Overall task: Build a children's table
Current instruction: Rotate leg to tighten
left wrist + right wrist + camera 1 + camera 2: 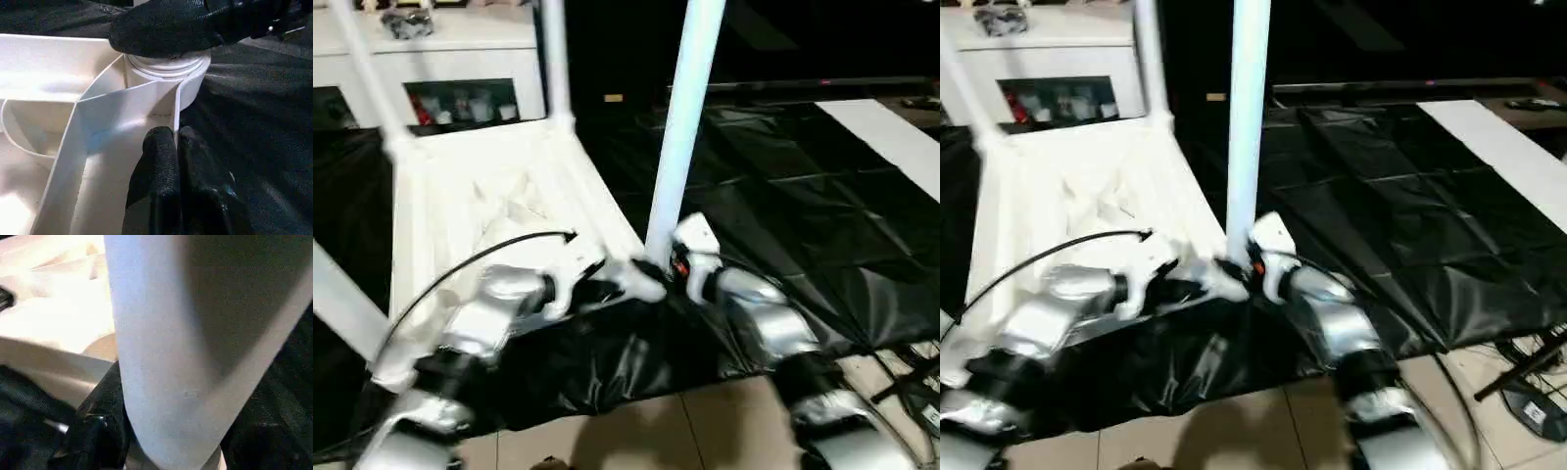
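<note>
The white children's table lies upside down on a black sheet, its ribbed underside (pixel 460 196) facing up. Two legs (pixel 553 59) (pixel 362 69) stand in the far corner sockets, and another leg (pixel 342 304) crosses the left edge. A further leg (pixel 680 127) rises from the near right corner socket (pixel 193 81). My right gripper (pixel 658 269) is shut around this leg's base, its black fingers (pixel 166 29) lying just above the socket collar. My left gripper (pixel 176 156) is shut on the thin rim wall right beside that socket.
A white cabinet (pixel 460 59) with glass doors stands behind the table. The black sheet (pixel 783 215) spreads to the right, with a white strip (pixel 891 137) beyond it. Tiled floor (pixel 705 421) lies at the near edge, and cables and a stand (pixel 911 382) sit at the right.
</note>
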`<state>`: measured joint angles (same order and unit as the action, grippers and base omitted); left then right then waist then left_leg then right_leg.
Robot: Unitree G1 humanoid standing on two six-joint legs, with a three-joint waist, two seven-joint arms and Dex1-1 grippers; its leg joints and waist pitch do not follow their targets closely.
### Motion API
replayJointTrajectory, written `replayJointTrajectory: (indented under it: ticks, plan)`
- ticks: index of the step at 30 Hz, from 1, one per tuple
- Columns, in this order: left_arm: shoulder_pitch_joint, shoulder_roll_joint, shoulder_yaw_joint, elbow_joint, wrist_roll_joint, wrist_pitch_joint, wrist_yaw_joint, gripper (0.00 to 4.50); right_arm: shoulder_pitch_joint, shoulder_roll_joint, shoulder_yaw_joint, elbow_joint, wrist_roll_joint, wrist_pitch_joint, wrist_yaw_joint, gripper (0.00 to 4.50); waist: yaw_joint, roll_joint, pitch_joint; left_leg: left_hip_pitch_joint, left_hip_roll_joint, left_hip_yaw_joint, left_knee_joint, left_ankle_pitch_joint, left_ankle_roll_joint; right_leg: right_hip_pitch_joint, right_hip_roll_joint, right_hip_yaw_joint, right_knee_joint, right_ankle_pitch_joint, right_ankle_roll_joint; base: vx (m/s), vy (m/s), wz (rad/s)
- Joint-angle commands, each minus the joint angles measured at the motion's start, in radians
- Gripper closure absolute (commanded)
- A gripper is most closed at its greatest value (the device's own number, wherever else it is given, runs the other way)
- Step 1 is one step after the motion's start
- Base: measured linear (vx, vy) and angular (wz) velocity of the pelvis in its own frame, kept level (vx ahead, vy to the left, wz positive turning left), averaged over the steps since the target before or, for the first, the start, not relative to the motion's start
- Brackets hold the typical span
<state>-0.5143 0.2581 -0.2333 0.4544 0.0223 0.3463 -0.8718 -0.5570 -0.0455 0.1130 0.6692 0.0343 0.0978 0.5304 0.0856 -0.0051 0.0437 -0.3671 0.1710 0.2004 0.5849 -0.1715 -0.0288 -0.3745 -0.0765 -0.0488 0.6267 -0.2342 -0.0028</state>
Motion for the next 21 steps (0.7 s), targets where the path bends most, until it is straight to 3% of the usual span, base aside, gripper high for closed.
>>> replayJointTrajectory:
  ticks: [1,2,6,7,8,11,12,17,20,21]
  plan:
    - [-0.04,-0.072,-0.024,0.0,-0.028,-0.021,0.025,4.5,0.014,0.089,0.088,0.041,-0.01,0.022,0.048,1.98,-0.002,0.003,-0.038,0.026,0.068,-0.052,-0.093,-0.448,-0.072,0.0,-0.089,0.054,-0.111,-0.396,-0.144,0.0,0.0,0.0]
    - [-0.038,-0.065,-0.026,-0.003,-0.026,-0.036,0.008,4.5,0.015,0.095,0.085,0.036,0.001,0.018,0.064,1.85,-0.002,-0.003,-0.038,0.026,0.067,-0.05,-0.093,-0.448,-0.068,0.0,-0.089,0.054,-0.112,-0.396,-0.145,0.0,0.0,0.0]
    - [-0.016,-0.018,-0.028,-0.03,-0.055,-0.103,-0.103,4.5,0.023,0.062,0.085,-0.004,0.026,0.03,0.139,1.65,0.001,0.001,-0.038,0.023,0.067,-0.051,-0.094,-0.437,-0.057,0.002,-0.093,0.056,-0.114,-0.412,-0.137,0.0,0.0,0.0]
    - [-0.005,0.007,-0.029,-0.042,-0.067,-0.104,-0.15,4.5,0.032,0.034,0.096,-0.033,0.028,0.028,0.193,1.49,0.002,0.001,-0.042,0.015,0.068,-0.05,-0.096,-0.4,-0.052,0.008,-0.089,0.056,-0.108,-0.353,-0.137,0.0,0.0,0.0]
    - [0.0,0.022,-0.032,-0.045,-0.072,-0.122,-0.18,4.5,0.037,0.013,0.106,-0.049,0.027,0.022,0.226,1.39,0.004,0.005,-0.044,0.019,0.068,-0.046,-0.094,-0.38,-0.045,0.006,-0.087,0.056,-0.104,-0.307,-0.146,0.0,0.0,0.0]
    - [0.006,0.033,-0.032,-0.048,-0.082,-0.13,-0.209,4.5,0.044,-0.009,0.115,-0.063,0.027,0.015,0.262,1.33,0.008,0.002,-0.043,0.023,0.068,-0.04,-0.09,-0.369,-0.033,0.004,-0.087,0.058,-0.105,-0.287,-0.168,0.0,0.0,0.0]
    - [0.012,0.06,-0.034,-0.043,-0.092,-0.152,-0.268,4.5,0.061,-0.076,0.138,-0.094,0.023,-0.006,0.36,1.33,0.009,0.002,-0.044,0.022,0.069,-0.038,-0.089,-0.356,-0.031,0.005,-0.087,0.059,-0.103,-0.271,-0.172,0.0,0.0,0.0]
    - [0.019,0.088,-0.035,-0.048,-0.13,-0.165,-0.381,4.5,0.091,-0.18,0.163,-0.142,0.027,-0.027,0.53,1.33,0.023,0.004,-0.059,0.012,0.067,-0.027,-0.07,-0.168,0.031,0.023,-0.076,0.05,-0.068,0.031,-0.24,0.058,-0.009,0.03]
    - [0.018,0.103,-0.045,-0.045,-0.144,-0.167,-0.45,4.5,0.105,-0.239,0.176,-0.181,0.046,-0.023,0.648,1.33,0.035,0.004,-0.061,0.008,0.067,-0.023,-0.06,-0.116,0.087,0.026,-0.075,0.045,-0.059,0.111,-0.265,0.0,0.0,0.0]
    - [0.018,0.103,-0.045,-0.045,-0.144,-0.167,-0.45,4.5,0.105,-0.239,0.176,-0.181,0.046,-0.023,0.648,1.33,0.037,0.004,-0.06,0.008,0.068,-0.024,-0.061,-0.12,0.088,0.025,-0.076,0.045,-0.06,0.101,-0.265,0.0,0.0,0.0]
